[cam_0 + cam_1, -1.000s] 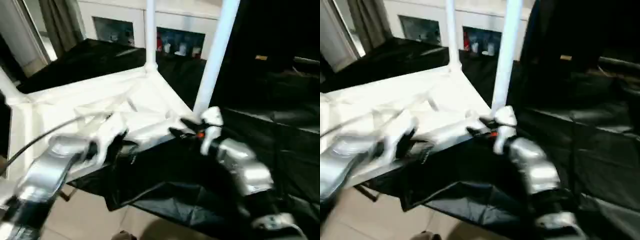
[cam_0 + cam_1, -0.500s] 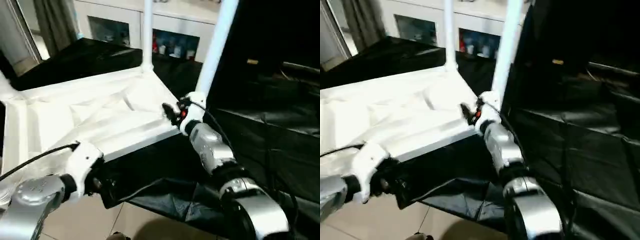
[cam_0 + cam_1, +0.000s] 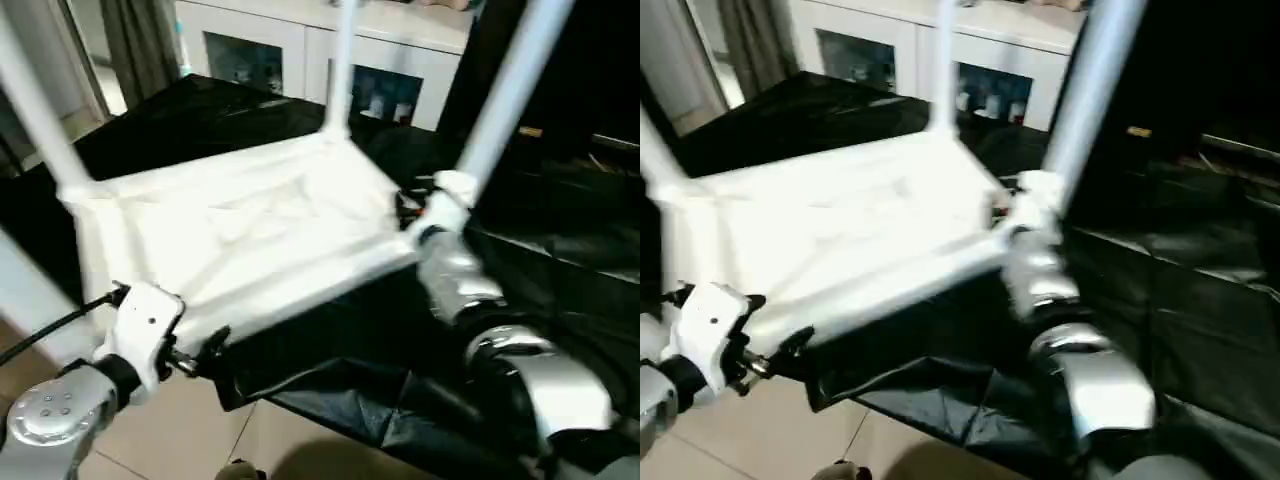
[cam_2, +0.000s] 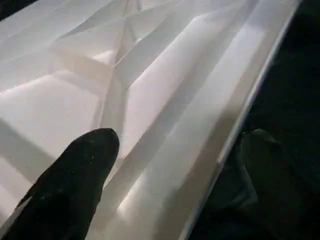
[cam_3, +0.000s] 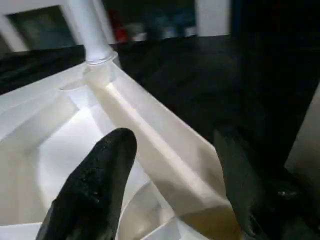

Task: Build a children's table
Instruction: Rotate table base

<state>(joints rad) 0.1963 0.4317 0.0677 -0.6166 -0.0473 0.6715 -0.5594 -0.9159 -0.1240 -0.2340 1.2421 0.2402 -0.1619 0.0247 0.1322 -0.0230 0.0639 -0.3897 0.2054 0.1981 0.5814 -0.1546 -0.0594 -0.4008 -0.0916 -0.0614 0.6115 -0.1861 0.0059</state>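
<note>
The white children's table (image 3: 250, 230) lies upside down on a black cloth, ribbed underside up. Its tube legs stand upward: one at the far corner (image 3: 340, 70), one at the right corner (image 3: 505, 90), one at the left corner (image 3: 35, 100). My left gripper (image 3: 200, 350) is open at the table's near edge. In the left wrist view one finger (image 4: 75, 185) lies over the ribs and the other hangs outside the rim. My right gripper (image 3: 410, 210) is nearly closed at the near right corner beside the leg's base, its fingers (image 5: 100, 180) straddling the rim (image 5: 165, 150).
The black cloth (image 3: 350, 390) covers the bench and hangs over its front edge above the tiled floor (image 3: 170, 440). A white glass-door cabinet (image 3: 260, 50) stands behind. Dark draped shapes rise at the right (image 3: 570, 200).
The camera has shifted. My left arm has drawn back from over the underside to the near edge. My right gripper has stayed at the near right corner by the leg.
</note>
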